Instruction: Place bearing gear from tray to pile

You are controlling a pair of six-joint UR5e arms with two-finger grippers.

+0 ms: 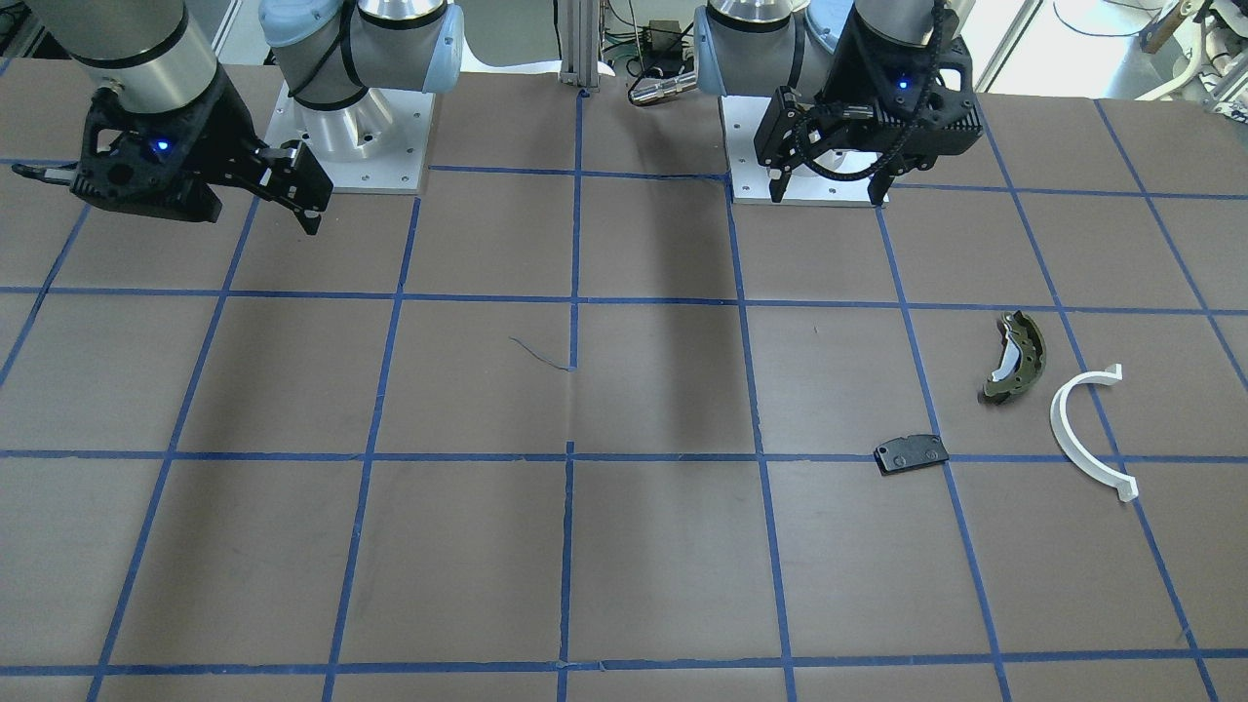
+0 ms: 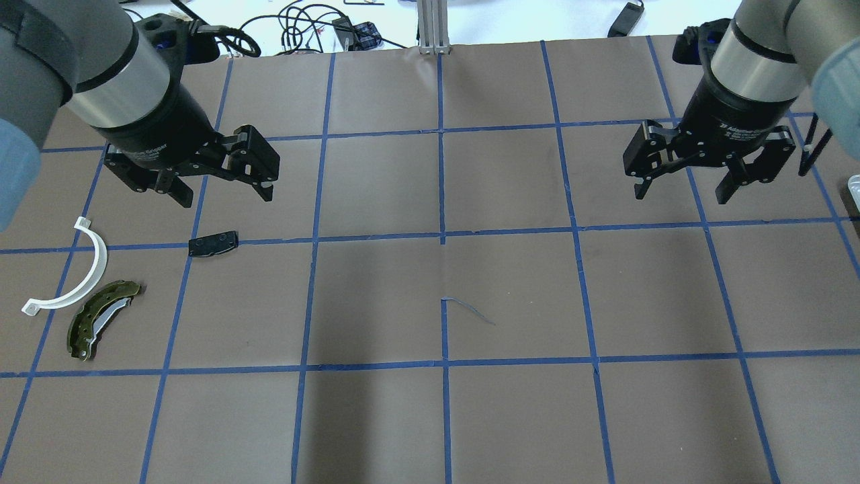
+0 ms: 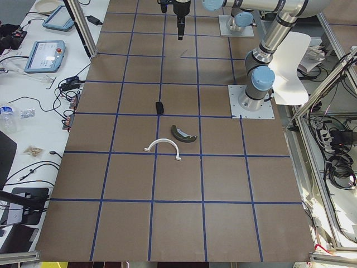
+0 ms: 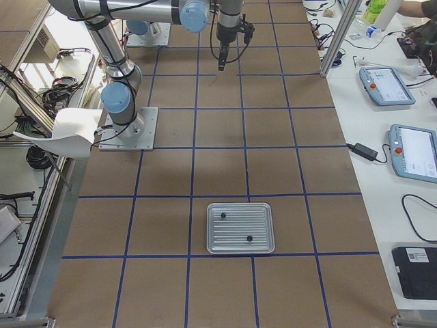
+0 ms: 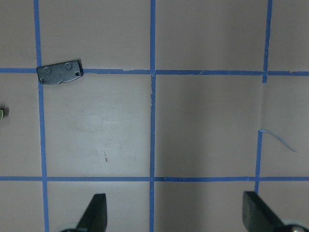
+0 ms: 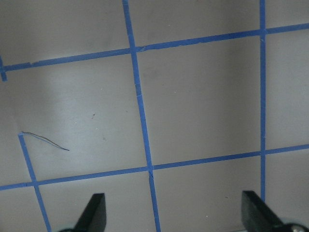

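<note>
**Fig.** Both arms hang above the table (image 2: 510, 417) w/ nothing held: left gripper (image 2: 224, 196) and right gripper (image 2: 682, 196) each w/ fingers spread. The tray (image 4: 263, 219) sits at the right end, well apart from both. We take the bearing gear for 1 of 2 small dark parts (image 4: 222, 215) (image 4: 249, 238) in it, too small to show an axis. The pile (image 2: 127, 292), i.e. brake shoe (image 2: 75, 336), half-ring (image 2: 103, 262) and pad (image 2: 213, 243), lies left, near the left gripper. We judge the right arm nearer the pick.
</note>
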